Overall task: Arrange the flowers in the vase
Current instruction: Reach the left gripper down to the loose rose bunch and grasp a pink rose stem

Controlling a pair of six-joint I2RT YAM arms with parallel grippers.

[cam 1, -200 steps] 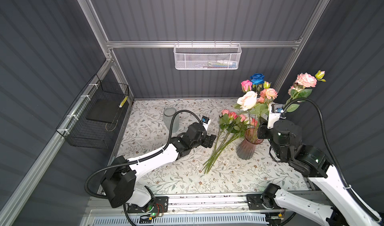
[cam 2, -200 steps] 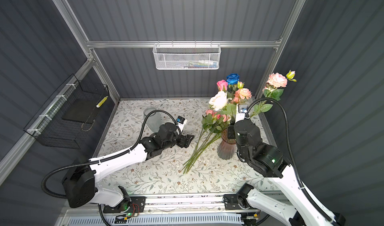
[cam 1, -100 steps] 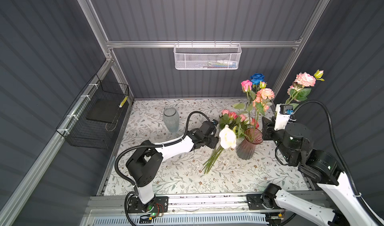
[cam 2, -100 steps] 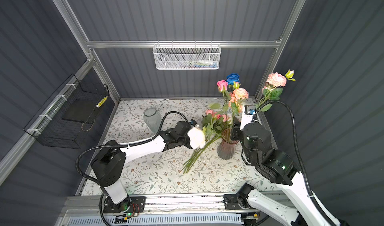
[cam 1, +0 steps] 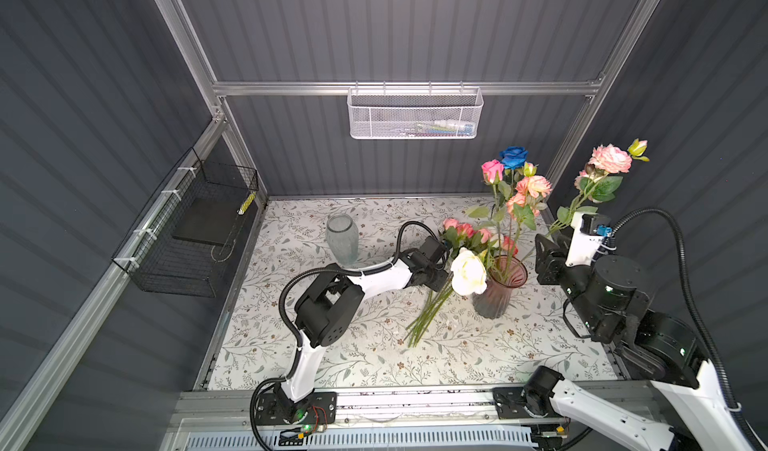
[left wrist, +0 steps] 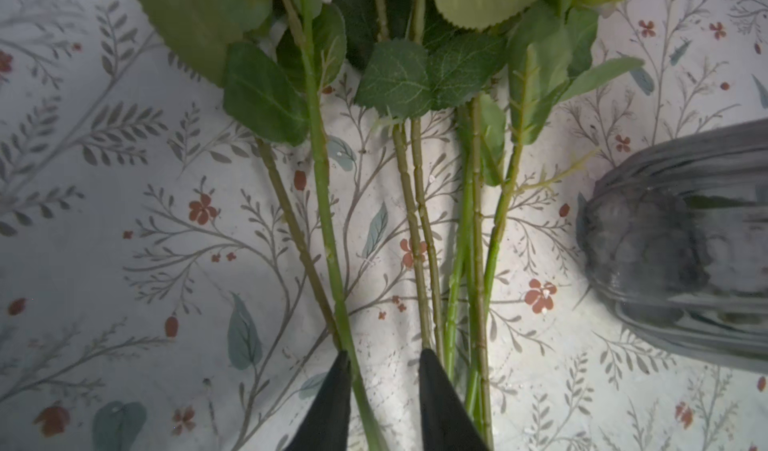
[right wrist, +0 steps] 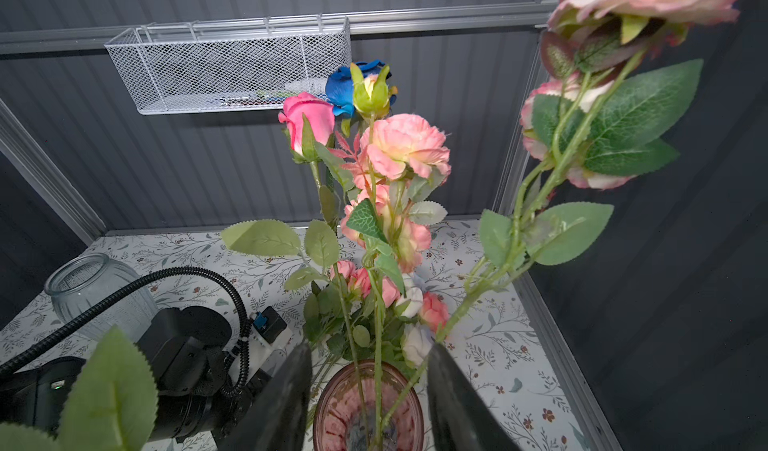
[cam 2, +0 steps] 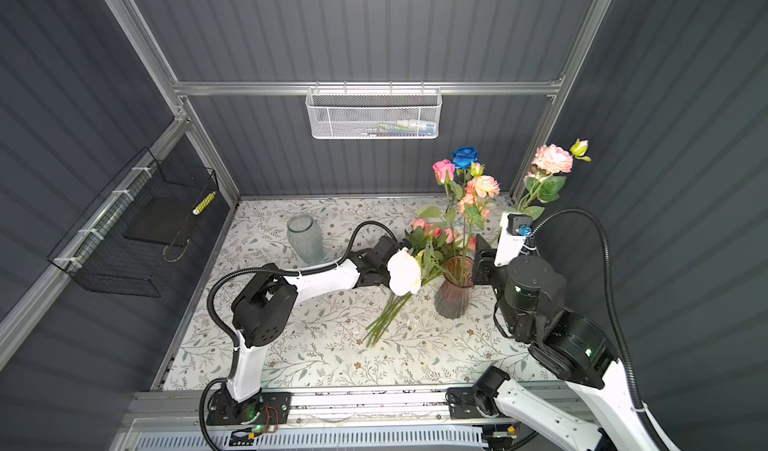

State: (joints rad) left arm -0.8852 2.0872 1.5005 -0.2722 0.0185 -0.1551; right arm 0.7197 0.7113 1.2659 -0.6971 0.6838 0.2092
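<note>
Pink vase [cam 1: 496,293] crowds the loose stems [cam 1: 430,312]; left jaws parted around one, right jaws parted above its rim.

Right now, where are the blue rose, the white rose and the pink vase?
blue rose [cam 1: 514,157], in a top view, on its petals.
white rose [cam 1: 468,271], in a top view, middle of its head.
pink vase [cam 1: 493,301], in a top view, on its ribbed side.
</note>
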